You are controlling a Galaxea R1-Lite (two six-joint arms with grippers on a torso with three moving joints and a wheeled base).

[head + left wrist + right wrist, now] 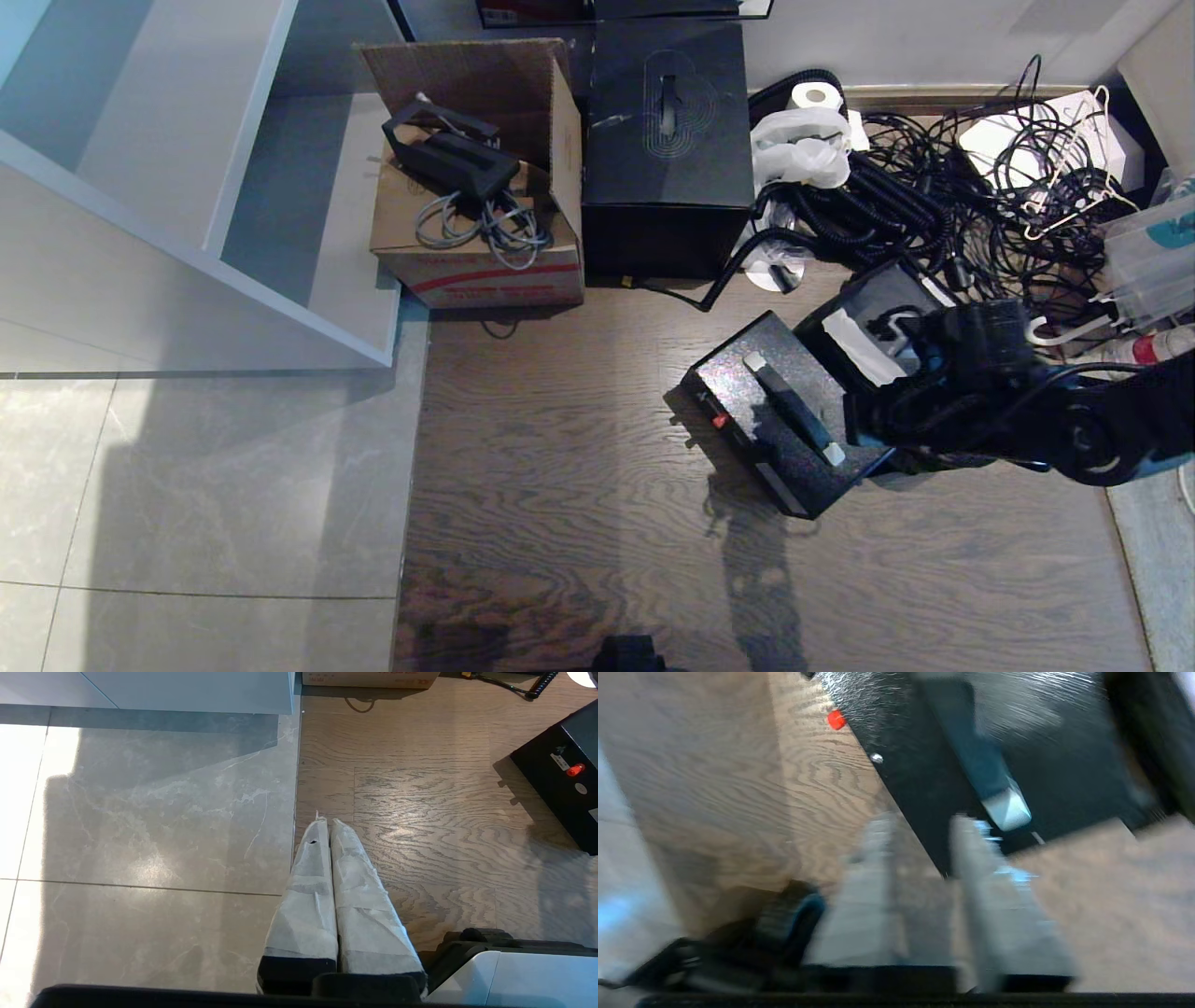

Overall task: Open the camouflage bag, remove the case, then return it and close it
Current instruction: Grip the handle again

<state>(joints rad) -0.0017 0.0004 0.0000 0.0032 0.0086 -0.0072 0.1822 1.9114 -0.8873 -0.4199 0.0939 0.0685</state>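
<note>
Only from the head view: the camouflage bag (864, 303), standing open on the wood floor (560, 485), black walls up, grey inside showing, something pale tucked in it. Largely covered by the dark right arm (1027, 401), reaching in from the side. Impossible to pick out the fingers of that arm from up there.

Only from the right wrist view: the right hand (922, 823) itself, blurred, released, two pale fingers (878, 858) parted with bare floor between them and nothing grasped. Just ahead of the fingertips, a corner of the case (784, 425), with one silver end of its handle (1006, 809) nearly touching the nearer fingertip. Further off from the hand, along the case's edge, the red latch (836, 719).

Only from the left wrist view: the left hand (327, 823), clenched, white-wrapped fingers pressed together, empty, hanging over the seam where grey tile floor (140, 835) meets wood. Well off to the side of this hand, one corner of the case with the red latch facing it.

Case flat on the wood floor, outside the bag and touching or just beside its wall; hard to say which. Rectangular, hard, speckled glittery black, black handle lying across the top between two silver ends.

Beyond the right hand, past the bag: a black cube box (667, 140), a cardboard box (476, 233), a tangle of cables (934, 205).
</note>
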